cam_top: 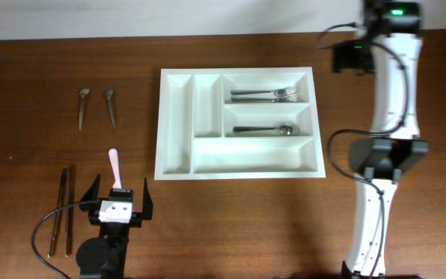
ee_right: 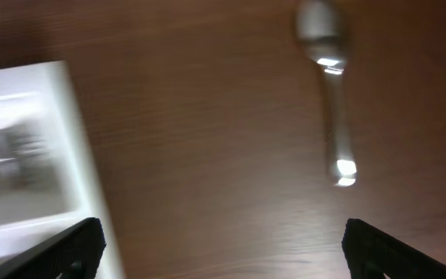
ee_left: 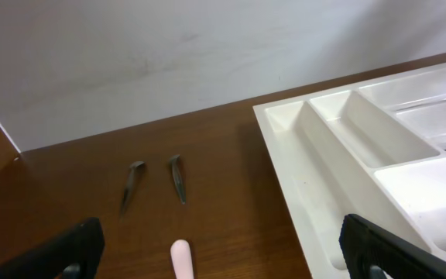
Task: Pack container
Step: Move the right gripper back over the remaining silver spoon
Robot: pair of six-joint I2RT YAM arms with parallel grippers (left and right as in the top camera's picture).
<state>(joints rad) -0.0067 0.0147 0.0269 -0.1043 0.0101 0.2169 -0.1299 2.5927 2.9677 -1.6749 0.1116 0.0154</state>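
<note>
The left hand (cam_top: pixel 121 192) is wide open and holds nothing. A pink stick (cam_top: pixel 114 164) lies on the brown table (cam_top: pixel 37 62) just in front of it, well below the two fingers. The fingers do not touch it. Two thin dark sticks (cam_top: pixel 62 209) lie side by side just to the left of this hand. Farther in front of the hand, a bit to the left, lie two small metal pieces (cam_top: pixel 84 107), near each other but apart.

The white tray (cam_top: pixel 238 71) lies flat on the table, in front of the left hand and off to its right. Some forks (cam_top: pixel 265 94) lie in the long part of the tray farthest from the hand. A spoon (cam_top: pixel 265 129) lies in the long part next to it.

The right hand (ee_right: pixel 223 232) is wide open too and holds nothing. It hangs above the table. The picture from its own camera is blurry. In that view the edge of the tray is to the left of the hand. A shiny metal spoon (ee_right: pixel 333 116) lies on the table in front of the hand, toward its right finger.
</note>
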